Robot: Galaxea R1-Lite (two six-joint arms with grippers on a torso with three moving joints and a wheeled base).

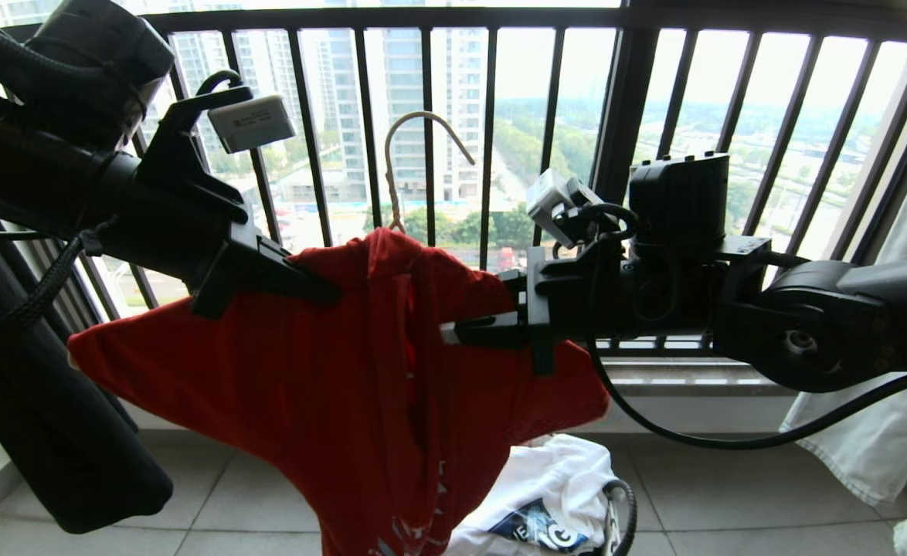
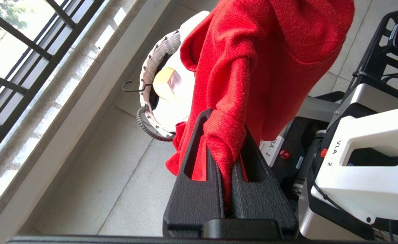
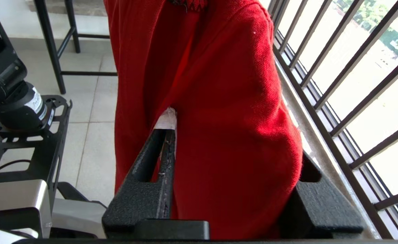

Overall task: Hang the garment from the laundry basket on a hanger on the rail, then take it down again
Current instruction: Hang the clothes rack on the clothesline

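Above the laundry basket (image 1: 616,502), garment (image 1: 330,371) drapes on hanger (image 1: 415,154). Left claw (image 2: 227,162) clenched on a fold; right claw (image 3: 233,169) released, jaws astride cloth. Risk: you pull w/ left only, shirt slides off.

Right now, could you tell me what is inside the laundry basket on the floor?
The laundry basket holds a white printed garment, with a yellowish patch showing in the left wrist view. The red T-shirt hanging in front covers the rest, so anything deeper cannot be seen.
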